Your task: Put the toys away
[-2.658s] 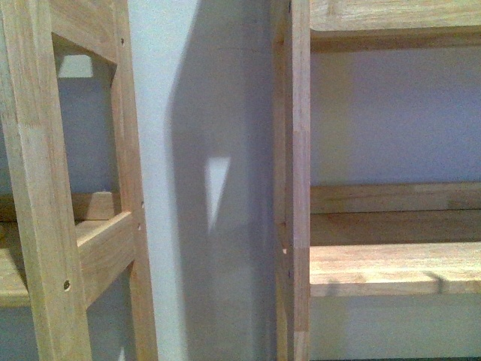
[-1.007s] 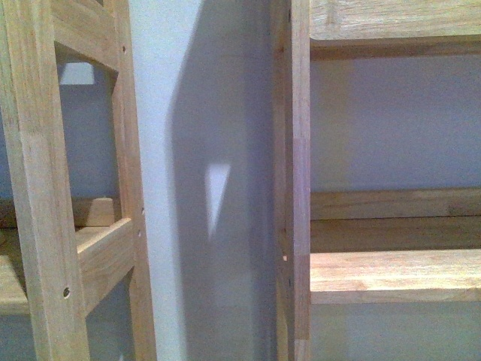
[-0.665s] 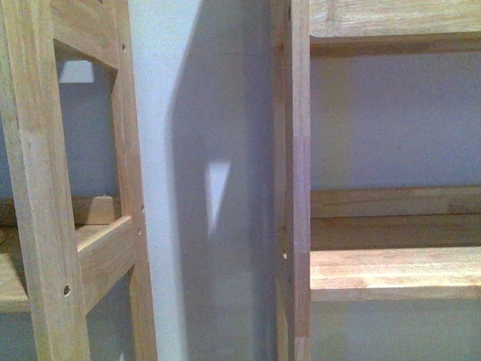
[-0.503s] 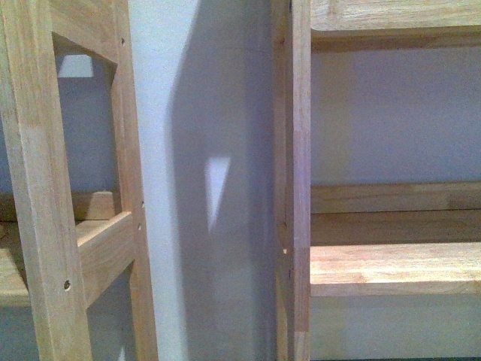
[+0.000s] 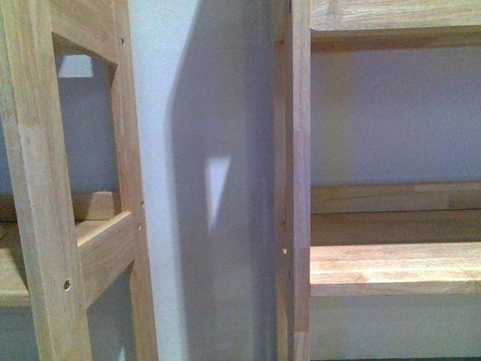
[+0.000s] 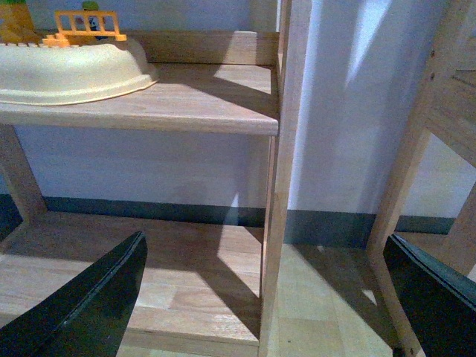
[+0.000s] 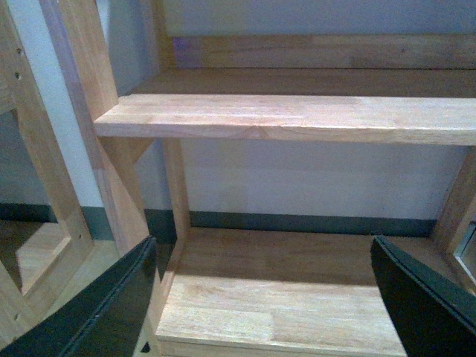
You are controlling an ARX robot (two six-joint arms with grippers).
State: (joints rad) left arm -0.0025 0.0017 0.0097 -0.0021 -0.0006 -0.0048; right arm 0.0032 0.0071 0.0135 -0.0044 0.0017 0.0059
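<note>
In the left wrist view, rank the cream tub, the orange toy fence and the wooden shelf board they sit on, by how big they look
1. Wooden shelf board, widest.
2. Cream tub, though cut off by the frame edge.
3. Orange toy fence, clearly smallest; it sits on top of the tub, so nearness hardly affects the gap.

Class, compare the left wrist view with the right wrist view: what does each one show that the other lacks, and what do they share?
Only the left wrist view shows a cream tub on a shelf, with an orange toy fence on top of it. Only the right wrist view shows a bare shelf running the full width. Both show wooden shelving against a pale wall, a lower board, and an open gripper, left and right, holding nothing. No plush toy appears in either.
</note>
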